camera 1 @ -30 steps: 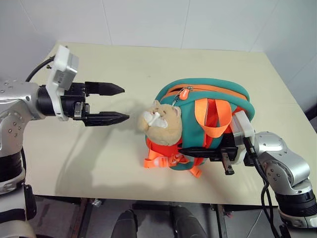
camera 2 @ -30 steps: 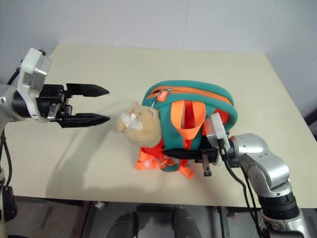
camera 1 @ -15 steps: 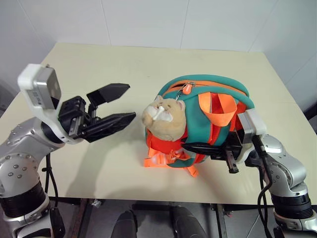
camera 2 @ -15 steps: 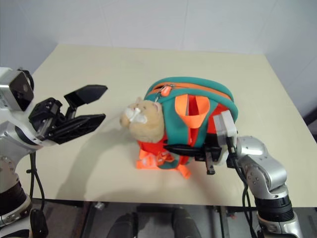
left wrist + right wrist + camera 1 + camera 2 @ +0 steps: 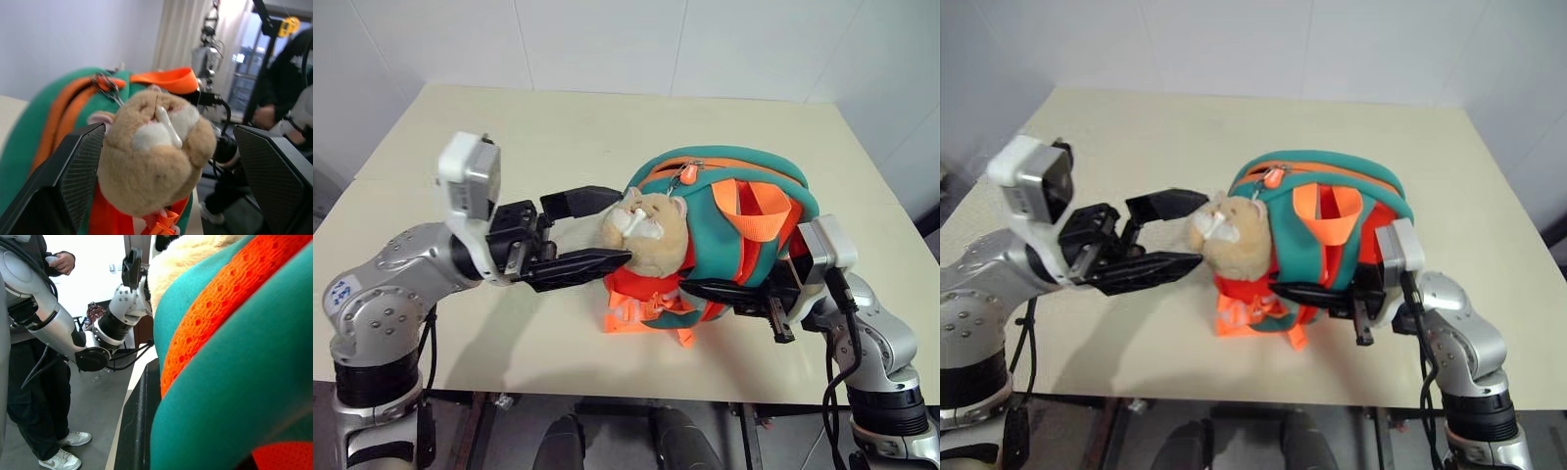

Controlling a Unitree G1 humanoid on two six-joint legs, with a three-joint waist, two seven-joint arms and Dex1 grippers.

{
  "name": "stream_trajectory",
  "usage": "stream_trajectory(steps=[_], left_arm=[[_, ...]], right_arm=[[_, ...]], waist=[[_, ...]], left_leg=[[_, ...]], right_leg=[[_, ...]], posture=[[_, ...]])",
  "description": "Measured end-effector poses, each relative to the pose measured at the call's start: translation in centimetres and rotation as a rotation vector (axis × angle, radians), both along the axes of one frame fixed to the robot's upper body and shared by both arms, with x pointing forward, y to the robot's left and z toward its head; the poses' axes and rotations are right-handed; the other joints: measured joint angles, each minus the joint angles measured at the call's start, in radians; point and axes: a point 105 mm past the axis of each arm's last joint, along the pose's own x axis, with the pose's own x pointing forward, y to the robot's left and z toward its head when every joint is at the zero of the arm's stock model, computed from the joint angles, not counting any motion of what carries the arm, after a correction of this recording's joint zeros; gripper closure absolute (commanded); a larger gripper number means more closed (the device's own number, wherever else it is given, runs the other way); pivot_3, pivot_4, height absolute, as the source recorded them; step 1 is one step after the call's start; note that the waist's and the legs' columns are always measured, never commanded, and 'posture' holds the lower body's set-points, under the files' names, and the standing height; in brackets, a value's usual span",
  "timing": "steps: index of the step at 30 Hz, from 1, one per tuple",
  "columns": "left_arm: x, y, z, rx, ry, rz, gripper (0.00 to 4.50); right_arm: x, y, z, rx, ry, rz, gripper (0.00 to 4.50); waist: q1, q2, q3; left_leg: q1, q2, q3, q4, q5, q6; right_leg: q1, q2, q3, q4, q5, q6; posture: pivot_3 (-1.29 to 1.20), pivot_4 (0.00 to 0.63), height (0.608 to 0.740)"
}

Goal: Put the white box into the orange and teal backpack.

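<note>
Right gripper [image 5: 700, 289] sits above the table [image 5: 509, 147], fingers pressed together on the lower front of the orange and teal backpack [image 5: 744, 230]. Left gripper [image 5: 607, 230] is spread wide, one finger either side of the plush head [image 5: 648, 233]; the left wrist view confirms this. The right wrist view adds a person [image 5: 29, 396] standing beyond the table. Backpack stands upright mid-table, zip partly open

arms: silver-grey metal shells, round joints, small screws | wrists: white camera blocks | left gripper [image 5: 592, 231]: black ridged fingers | right gripper [image 5: 710, 291]: black | cables: black, along forearms
</note>
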Motion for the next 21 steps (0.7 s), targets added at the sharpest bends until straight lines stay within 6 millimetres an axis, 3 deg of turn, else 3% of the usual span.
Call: stream_trajectory(steps=[11, 16, 21], left_arm=[[0.6, -1.8, -0.8, 0.127, -0.014, -0.086, 0.03], [0.8, -1.9, -1.1, 0.148, -0.004, -0.111, 1.2], [0.7, -1.6, -0.9, 0.187, -0.008, -0.113, 1.2]], right_arm=[[-0.4, 0.2, -0.5, -0.002, 0.013, 0.013, 4.5], [-0.5, 0.3, -0.6, 0.0, 0.014, 0.017, 4.5], [-0.6, 0.2, -0.7, 0.002, 0.018, 0.013, 4.5]], waist=[[0.001, 0.0, 0.0], [0.001, 0.0, 0.0], [0.001, 0.0, 0.0]], left_leg=[[0.0, 0.0, 0.0, -0.001, 0.0, 0.0], [0.0, 0.0, 0.0, -0.001, 0.0, 0.0], [0.0, 0.0, 0.0, -0.001, 0.0, 0.0]], right_leg=[[0.0, 0.0, 0.0, -0.002, 0.0, 0.0], [0.0, 0.0, 0.0, -0.002, 0.0, 0.0], [0.0, 0.0, 0.0, -0.002, 0.0, 0.0]], posture=[[0.0, 0.15, 0.74], [0.0, 0.15, 0.74], [0.0, 0.15, 0.74]])
